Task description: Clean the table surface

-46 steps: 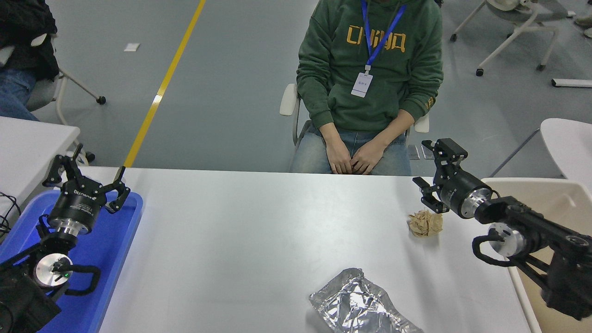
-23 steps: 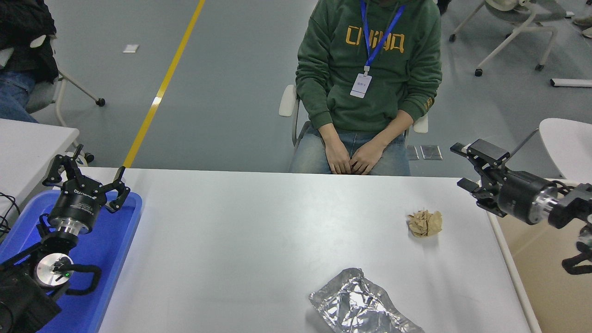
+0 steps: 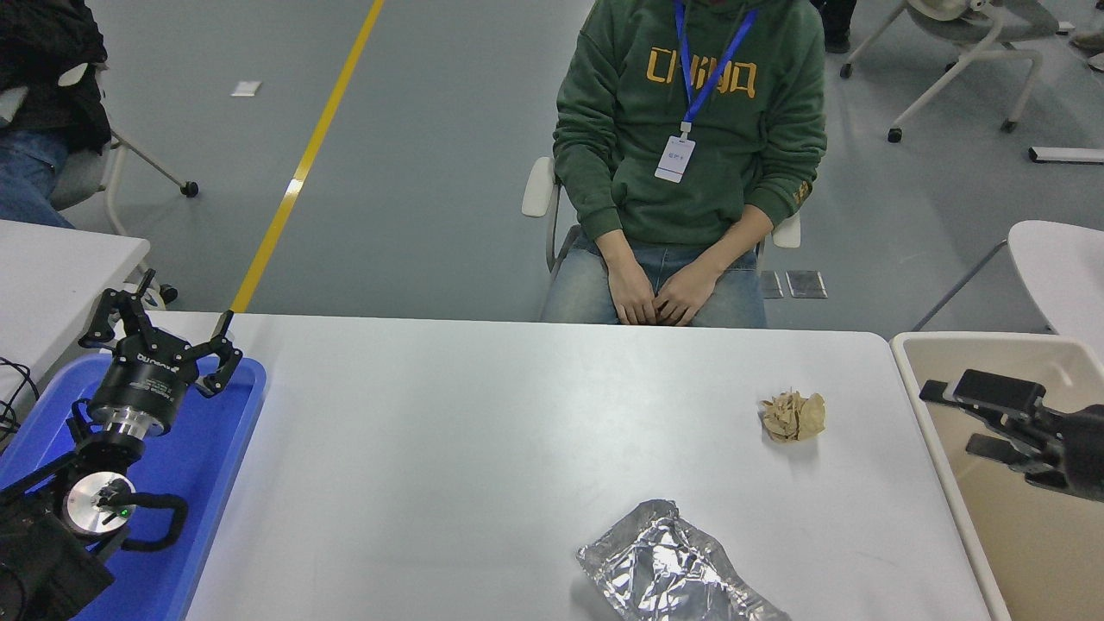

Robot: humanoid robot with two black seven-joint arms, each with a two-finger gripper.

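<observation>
Head view — gold lettering on green hoodie

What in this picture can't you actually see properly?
Head view only:
- Silver foil wrapper: lower end cut off by the picture's bottom edge.
- Right tool: its arm runs off the right edge.
- Beige bin: inside partly hidden by that tool.
- Seated person: head cut off at the top.

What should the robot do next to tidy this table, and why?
Probably swing the right gripper, open and empty over the beige bin, toward the crumpled brown paper. It is the nearest litter on the table surface; the foil wrapper lies nearer the camera.
</observation>
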